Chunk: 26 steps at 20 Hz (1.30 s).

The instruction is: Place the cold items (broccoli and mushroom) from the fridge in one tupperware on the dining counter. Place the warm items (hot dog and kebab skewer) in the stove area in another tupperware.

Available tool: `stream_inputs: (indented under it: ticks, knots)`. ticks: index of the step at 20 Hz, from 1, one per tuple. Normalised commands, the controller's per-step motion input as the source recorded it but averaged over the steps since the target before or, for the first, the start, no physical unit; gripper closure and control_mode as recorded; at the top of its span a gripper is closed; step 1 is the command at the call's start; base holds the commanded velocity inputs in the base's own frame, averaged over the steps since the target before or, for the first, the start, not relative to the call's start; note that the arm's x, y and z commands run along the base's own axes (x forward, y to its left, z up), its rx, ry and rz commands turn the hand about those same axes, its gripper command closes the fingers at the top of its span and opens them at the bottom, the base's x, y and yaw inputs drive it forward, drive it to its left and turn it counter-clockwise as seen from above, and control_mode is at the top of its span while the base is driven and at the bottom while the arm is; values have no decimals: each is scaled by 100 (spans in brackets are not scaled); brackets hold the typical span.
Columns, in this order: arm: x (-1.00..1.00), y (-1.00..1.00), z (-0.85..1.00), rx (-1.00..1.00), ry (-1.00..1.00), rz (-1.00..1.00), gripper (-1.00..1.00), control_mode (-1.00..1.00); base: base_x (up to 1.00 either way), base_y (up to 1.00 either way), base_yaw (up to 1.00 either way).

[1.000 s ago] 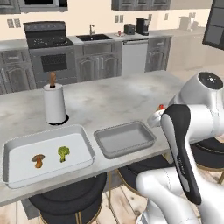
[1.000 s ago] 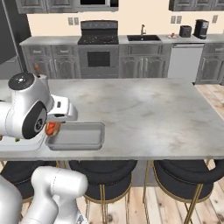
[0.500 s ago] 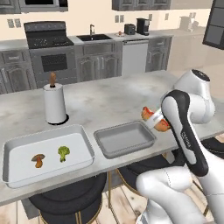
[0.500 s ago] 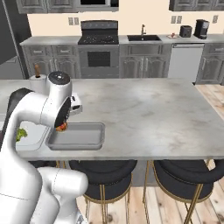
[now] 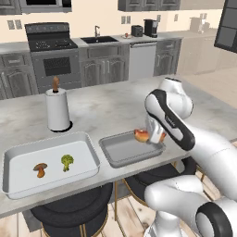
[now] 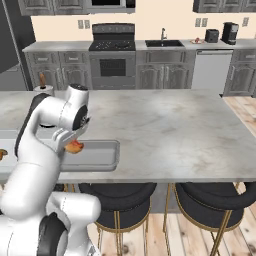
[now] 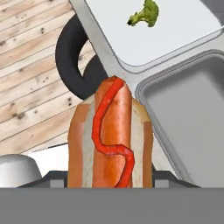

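My gripper (image 5: 148, 137) is shut on a hot dog (image 5: 141, 135) with a red ketchup squiggle, held just above the right end of the empty grey tupperware (image 5: 121, 150) on the dining counter. From the right base view the hot dog (image 6: 75, 147) hangs over that tupperware's (image 6: 102, 156) left part. In the hand view the hot dog (image 7: 109, 140) rises between my fingers, beside the grey tupperware (image 7: 197, 118). The white tupperware (image 5: 18, 157) to the left holds a mushroom (image 5: 40, 169) and a broccoli (image 5: 67, 161). The broccoli (image 7: 144, 14) also lies in the white tupperware (image 7: 183, 26).
A paper towel roll (image 5: 58, 109) stands on the counter behind the white tupperware. Black bar stools (image 5: 69, 210) sit under the counter's near edge. Bare marble counter (image 6: 170, 130) stretches to the right. Stove and sink line the back wall.
My arm has swung left with the hot dog, from beyond the right end of the grey tupperware to just above its right part.
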Motion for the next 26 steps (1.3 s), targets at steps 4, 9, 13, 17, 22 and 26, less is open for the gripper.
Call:
stream_inputs:
  ticks: [4, 9, 13, 17, 22, 26]
  knots:
    - [35, 20, -53, -23, 12, 29, 100, -100, 0, 0, 0]
    - [22, 16, -30, -22, 1, 20, 100, -100, 0, 0, 0]
    - [61, 8, -30, -13, -1, 10, 100, -100, 0, 0, 0]
    - [66, 0, -41, -10, -1, 11, 100, -100, 0, 0, 0]
    - [60, 0, -48, -4, 0, 6, 100, -100, 0, 0, 0]
    - [47, 0, -53, -1, -2, 3, 100, -100, 0, 0, 0]
